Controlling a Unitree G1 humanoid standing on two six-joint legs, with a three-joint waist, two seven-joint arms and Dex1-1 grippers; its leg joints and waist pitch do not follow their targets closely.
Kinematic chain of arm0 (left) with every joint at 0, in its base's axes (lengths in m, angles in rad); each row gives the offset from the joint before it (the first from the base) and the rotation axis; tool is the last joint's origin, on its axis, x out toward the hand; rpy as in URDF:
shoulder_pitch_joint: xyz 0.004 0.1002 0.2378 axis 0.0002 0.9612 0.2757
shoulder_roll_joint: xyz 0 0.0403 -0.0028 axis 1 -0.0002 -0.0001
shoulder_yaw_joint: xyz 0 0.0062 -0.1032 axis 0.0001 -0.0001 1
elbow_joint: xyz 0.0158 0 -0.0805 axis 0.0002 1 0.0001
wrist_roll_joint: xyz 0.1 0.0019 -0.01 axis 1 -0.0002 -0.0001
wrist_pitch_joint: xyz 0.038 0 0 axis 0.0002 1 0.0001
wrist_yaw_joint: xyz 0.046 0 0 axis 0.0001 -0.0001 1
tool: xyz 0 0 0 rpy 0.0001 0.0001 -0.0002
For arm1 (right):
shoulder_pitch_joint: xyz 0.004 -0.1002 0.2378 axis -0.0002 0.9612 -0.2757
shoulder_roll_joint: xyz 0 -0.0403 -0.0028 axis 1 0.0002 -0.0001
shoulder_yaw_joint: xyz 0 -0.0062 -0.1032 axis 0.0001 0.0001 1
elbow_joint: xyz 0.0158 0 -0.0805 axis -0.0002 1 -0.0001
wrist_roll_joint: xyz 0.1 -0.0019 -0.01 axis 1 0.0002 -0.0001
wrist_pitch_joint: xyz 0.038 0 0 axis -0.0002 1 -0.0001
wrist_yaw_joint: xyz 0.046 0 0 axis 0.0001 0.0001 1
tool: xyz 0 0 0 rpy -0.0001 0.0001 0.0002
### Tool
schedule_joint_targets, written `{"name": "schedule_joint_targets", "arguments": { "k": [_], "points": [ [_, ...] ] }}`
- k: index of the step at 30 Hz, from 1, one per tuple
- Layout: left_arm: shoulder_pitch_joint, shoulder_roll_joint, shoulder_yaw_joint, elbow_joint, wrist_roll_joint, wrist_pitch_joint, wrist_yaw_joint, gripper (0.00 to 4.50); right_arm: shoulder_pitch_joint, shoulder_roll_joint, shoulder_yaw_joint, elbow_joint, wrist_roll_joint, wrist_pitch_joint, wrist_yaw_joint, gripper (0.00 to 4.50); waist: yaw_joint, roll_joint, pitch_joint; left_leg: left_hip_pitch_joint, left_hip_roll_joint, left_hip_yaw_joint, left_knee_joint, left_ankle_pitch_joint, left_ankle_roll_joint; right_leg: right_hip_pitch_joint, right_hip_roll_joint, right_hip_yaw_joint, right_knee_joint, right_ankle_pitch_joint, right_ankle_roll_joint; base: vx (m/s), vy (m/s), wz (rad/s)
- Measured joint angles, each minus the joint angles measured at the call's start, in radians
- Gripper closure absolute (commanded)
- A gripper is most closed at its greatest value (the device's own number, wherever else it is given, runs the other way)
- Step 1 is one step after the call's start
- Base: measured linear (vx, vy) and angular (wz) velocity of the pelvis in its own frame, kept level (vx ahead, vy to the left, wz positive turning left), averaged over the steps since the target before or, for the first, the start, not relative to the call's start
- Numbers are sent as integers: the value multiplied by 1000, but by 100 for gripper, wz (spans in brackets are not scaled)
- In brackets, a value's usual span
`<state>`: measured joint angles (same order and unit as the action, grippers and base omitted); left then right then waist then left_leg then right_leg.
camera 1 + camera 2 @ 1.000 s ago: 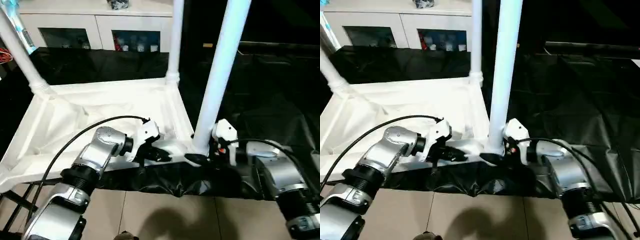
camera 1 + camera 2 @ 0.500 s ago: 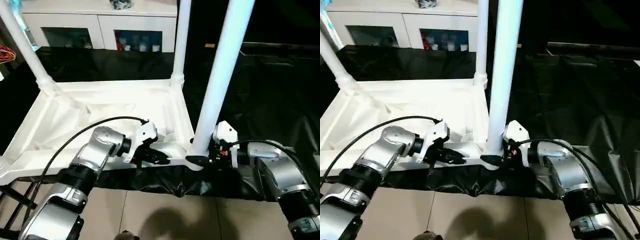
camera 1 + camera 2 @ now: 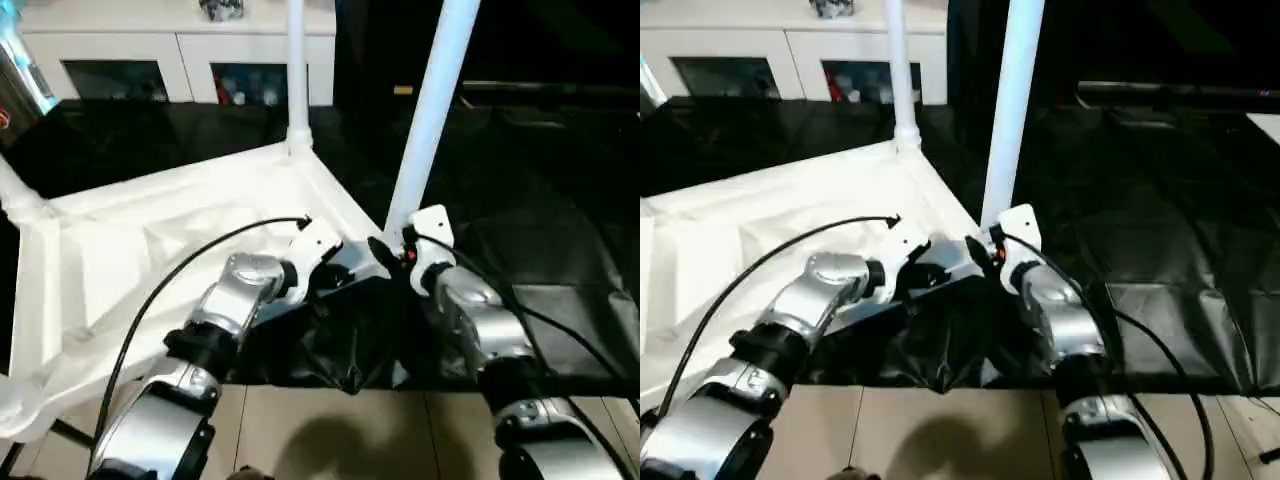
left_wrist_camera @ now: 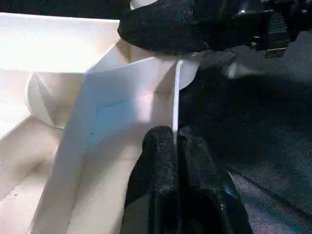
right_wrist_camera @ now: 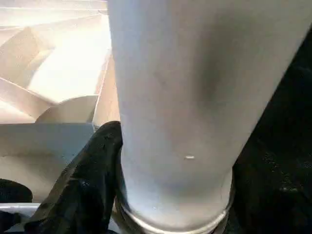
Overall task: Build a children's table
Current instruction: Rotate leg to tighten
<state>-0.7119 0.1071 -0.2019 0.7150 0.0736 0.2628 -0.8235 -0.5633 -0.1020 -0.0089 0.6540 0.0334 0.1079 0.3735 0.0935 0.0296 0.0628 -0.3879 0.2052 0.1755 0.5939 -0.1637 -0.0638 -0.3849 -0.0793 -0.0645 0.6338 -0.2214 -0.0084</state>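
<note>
Children's table (image 3: 150, 260), small, all white plastic, upside down on a black-sheeted surface (image 3: 560, 230), ribbed underside facing up. Long tapered round white legs standing upright out of round corner sockets: near leg (image 3: 425, 120) at the corner closest to the grippers, far leg (image 3: 296, 70) at the corner behind it, stub of another leg (image 3: 15, 195) at the left edge. Left gripper (image 4: 176, 146) pinched shut on the thin upright white rim (image 4: 175, 97) of the table, close beside the near corner socket. Right gripper (image 3: 385, 250) clamped around the base of the near leg, black finger (image 5: 83, 185) pressed against its side just above the socket. Behind, white cabinet with glass doors (image 3: 180, 70), small items on its shelves, too small to tell apart.
</note>
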Motion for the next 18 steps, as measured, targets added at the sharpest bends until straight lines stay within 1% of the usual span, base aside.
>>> {"name": "schedule_joint_targets", "arguments": {
  "k": [1, 3, 4, 7, 8, 9, 11, 13, 15, 18],
  "points": [
    [0, 0, 0, 0, 0, 0, -3, 450, 1, 0, -5, 0, 7, 0, 11, 110, 0, 0, 0, 0, 0, 0, 0, 0, 0, 0, 0, 0, 0, 0, 0, 0, 0, 0],
    [0, 0, 0, 0, 0, -2, -10, 450, 5, -1, -16, -7, 20, 5, 43, 101, 0, 0, 0, 0, 0, 0, 0, 0, 0, 0, 0, 0, 0, 0, 0, 0, 0, 0],
    [0, 0, 0, 0, 0, -2, -17, 450, 10, -5, -20, -15, 31, 11, 59, 76, 0, 0, 0, 0, 0, 0, 0, 0, 0, 0, 0, 0, 0, 0, 0, 0, 0, 0],
    [1, 3, -3, -5, 0, -2, -43, 450, 13, -24, -17, -16, 34, 5, 107, 76, 2, 0, 0, 0, 0, 0, 0, 0, 0, 0, 0, 0, -1, 0, 0, 0, 0, 0],
    [6, 8, -9, -16, -1, -2, -60, 450, 20, -38, -11, -23, 36, -3, 139, 76, 3, 0, 0, 0, 0, 0, 0, 0, 0, 0, 0, 0, -1, 0, 0, 0, 0, 0],
    [19, 19, -13, -41, -4, -2, -94, 450, 39, -73, 5, -45, 41, -4, 206, 76, 7, 1, 0, -1, 0, 0, -1, 0, 1, 0, 0, 0, -2, 0, 0, 0, 0, 0],
    [35, 33, -19, -63, -9, -2, -138, 450, 59, -99, 18, -63, 49, -5, 277, 76, 11, 3, 0, -1, 0, 0, -1, 1, 2, 0, 0, -1, -2, 0, 0, 0, 0, 0],
    [40, 48, -32, -69, -19, -12, -188, 450, 84, -147, 44, -103, 51, -3, 364, 76, 21, 7, 0, -1, 0, 0, -1, 1, 2, 0, 0, -1, -2, 0, 1, 0, 0, 0],
    [47, 63, -40, -71, -19, -39, -223, 450, 103, -182, 63, -135, 53, 0, 433, 76, 23, 7, 0, -1, 1, 0, -1, 1, 2, 0, 0, -1, -1, 1, 1, 0, 0, 0],
    [49, 81, -48, -71, -22, -55, -272, 450, 124, -231, 88, -179, 61, 9, 518, 76, 25, 8, 0, -1, 0, 0, -1, 1, 1, 1, 0, -1, -2, 2, 2, 0, 0, 0]
  ]
}}
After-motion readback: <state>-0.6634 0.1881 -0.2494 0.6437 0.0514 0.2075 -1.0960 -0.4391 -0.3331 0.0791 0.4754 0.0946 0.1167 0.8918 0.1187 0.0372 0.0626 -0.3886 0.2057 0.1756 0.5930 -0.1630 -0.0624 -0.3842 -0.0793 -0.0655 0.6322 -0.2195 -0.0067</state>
